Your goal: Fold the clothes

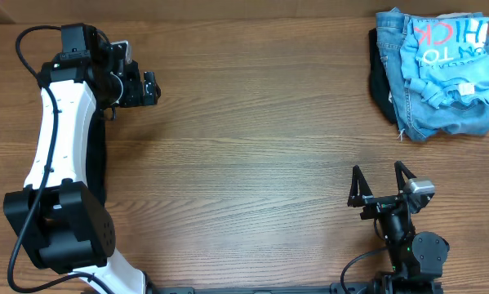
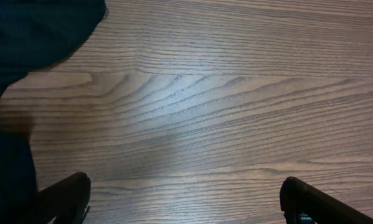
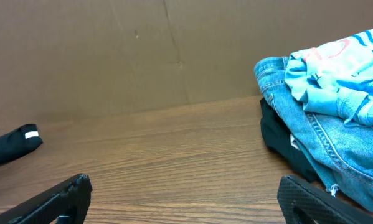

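Overhead, the T-shirt (image 1: 452,61) is lying bunched on shorts (image 1: 389,41) at one o'clock, so left gripper (image 1: 153,87) and right gripper (image 1: 377,170) are waiting spread wide.

A brown wooden table (image 1: 260,122) with long, wavy grain fills the scene, and its surface catches a soft, pale sheen of light. Along its far edge stands a plain brown cardboard wall (image 3: 142,56) with faint vertical creases.

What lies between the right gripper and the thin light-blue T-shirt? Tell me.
Overhead: from the right gripper, bare wooden table, then blue denim shorts under the light-blue T-shirt.
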`<control>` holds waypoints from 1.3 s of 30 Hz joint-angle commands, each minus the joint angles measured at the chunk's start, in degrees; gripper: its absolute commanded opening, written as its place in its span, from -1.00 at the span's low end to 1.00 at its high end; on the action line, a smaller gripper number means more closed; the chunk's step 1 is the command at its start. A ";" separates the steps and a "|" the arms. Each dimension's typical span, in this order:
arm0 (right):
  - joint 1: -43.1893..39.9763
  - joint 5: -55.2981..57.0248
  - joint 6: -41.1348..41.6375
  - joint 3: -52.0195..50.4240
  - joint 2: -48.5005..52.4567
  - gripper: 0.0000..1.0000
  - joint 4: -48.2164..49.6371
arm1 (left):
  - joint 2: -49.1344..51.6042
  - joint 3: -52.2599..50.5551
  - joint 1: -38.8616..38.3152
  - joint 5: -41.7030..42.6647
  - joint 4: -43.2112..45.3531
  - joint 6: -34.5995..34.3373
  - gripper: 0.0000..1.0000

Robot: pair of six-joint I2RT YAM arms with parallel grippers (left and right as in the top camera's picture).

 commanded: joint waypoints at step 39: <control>0.31 0.59 -0.04 -0.37 -0.57 1.00 0.39 | -100.87 -92.91 -4.02 -2.29 66.05 -0.02 1.00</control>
